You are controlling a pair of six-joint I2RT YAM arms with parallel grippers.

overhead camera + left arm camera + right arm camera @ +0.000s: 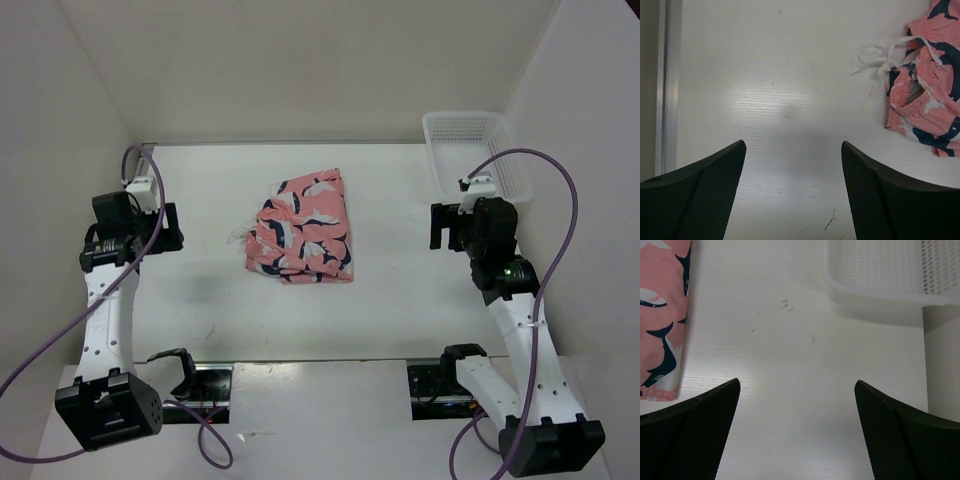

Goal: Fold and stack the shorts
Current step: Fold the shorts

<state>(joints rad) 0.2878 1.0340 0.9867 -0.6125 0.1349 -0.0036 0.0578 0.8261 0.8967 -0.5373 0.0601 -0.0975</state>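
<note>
**Squarely between two released end effectors, the shorts lie mid-surface**

At the left, the left end effector (168,227) hovers over bare surface (390,290) with its fingers spread wide and nothing between them. The shorts (305,228) lie inward of it, toward the centre. In its wrist view they show only at the right edge. The gathered elastic waistband faces this arm, and a thin white drawstring (880,55) trails loose onto the surface toward it.

The shorts sit in the middle as a compact, roughly rectangular bundle that looks already doubled over. Its long axis runs from the near edge toward the far wall, across the line joining the two arms. The fabric is soft and salmon-pink, printed with navy-and-white sharks, and rumpled on the waistband side. The opposite edge is straighter and flatter.

At the right, the right end effector (437,226) is likewise released and empty, and the shorts' straight edge lies inward of it. The left arm seems marginally nearer, though the gap is close to even. A rigid white plastic mesh basket (478,150) stands beyond the right arm in the far corner, well apart from the shorts.
</note>
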